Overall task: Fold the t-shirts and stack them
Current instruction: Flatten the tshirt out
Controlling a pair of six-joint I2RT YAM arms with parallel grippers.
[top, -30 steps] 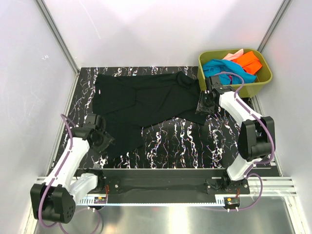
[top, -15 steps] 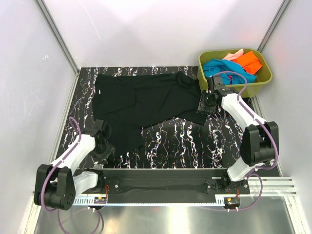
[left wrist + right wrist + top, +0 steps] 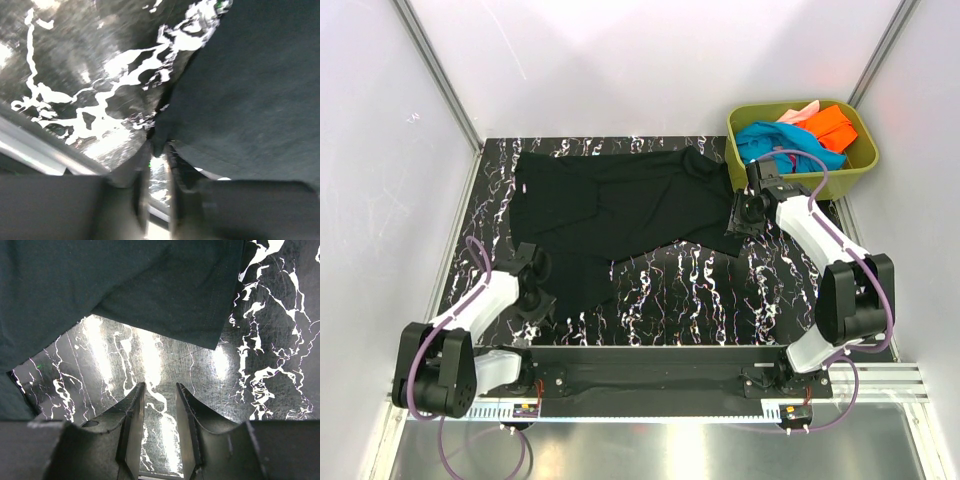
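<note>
The left gripper (image 3: 157, 155) pinches the edge of the black t-shirt (image 3: 610, 205) near the front left corner of the bench (image 3: 700, 290). The right gripper (image 3: 160, 387) is spread and empty, near the green tub (image 3: 845, 178).

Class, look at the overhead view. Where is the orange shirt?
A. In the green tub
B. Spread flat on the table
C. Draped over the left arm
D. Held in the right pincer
A: the orange shirt lies bunched in the tub at the far right corner, while only the black shirt lies on the table.
</note>
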